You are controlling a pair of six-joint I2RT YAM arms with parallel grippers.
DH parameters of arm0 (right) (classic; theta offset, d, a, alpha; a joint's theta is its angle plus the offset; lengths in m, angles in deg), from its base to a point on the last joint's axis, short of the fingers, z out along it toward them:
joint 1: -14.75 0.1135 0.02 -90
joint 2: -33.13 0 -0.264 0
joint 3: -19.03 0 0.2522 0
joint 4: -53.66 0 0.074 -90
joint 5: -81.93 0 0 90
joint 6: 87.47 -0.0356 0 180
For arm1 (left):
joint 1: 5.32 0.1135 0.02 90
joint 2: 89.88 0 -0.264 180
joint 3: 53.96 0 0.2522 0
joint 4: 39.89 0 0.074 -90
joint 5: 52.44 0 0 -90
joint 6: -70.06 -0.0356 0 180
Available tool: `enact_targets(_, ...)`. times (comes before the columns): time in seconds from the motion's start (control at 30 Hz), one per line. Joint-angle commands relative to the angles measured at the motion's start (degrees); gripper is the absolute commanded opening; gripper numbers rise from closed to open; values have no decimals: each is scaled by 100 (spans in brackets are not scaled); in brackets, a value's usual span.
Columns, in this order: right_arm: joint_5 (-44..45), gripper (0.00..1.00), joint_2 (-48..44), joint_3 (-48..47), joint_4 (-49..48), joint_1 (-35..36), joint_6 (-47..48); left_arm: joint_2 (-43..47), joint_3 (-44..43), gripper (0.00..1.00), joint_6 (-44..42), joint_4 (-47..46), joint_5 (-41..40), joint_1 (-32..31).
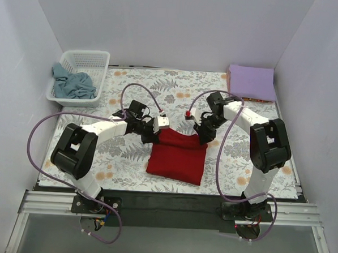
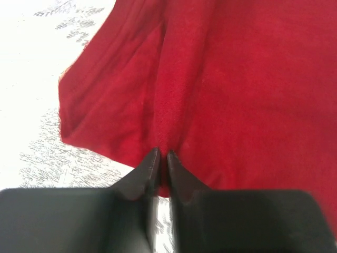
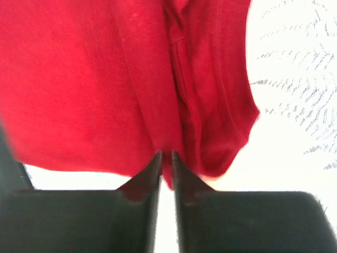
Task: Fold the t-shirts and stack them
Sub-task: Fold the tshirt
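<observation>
Red t-shirt [image 1: 177, 157]: it lies as a folded block in the middle of the floral table cloth [image 1: 122, 158], between your two arms, with its far edge at both pincers.
Left gripper [image 2: 162, 156]: your fingers are closed on a ridge of the red cloth at the shirt's far left corner. The rest of the shirt spreads away beyond the tips.
Right gripper [image 3: 166, 157]: here too your fingers are pinched tight on red cloth, at the far right corner, with a hemmed fold just right of the tips.
Lavender t-shirt [image 1: 251, 82]: folded flat at the far right corner, well apart from both pincers.
Blue-grey t-shirt [image 1: 74, 83]: crumpled inside the white basket [image 1: 84, 58] at the far left.
</observation>
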Motion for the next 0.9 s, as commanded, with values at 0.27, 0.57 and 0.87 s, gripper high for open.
enact_targets(0.27, -2066, 39, 406, -1362, 740, -564, -1796, 931, -146, 45, -372, -46, 832, 36)
enact_targets(0.57, -2656, 18, 1911, -2805, 696, -565, -2369, -484, -1326, 52, -380, -116, 938, -508)
enact_targets(0.87, -3008, 19, 2552, -2928, 669, -249, -2299, -959, -1432, 51, -389, -81, 1052, -781)
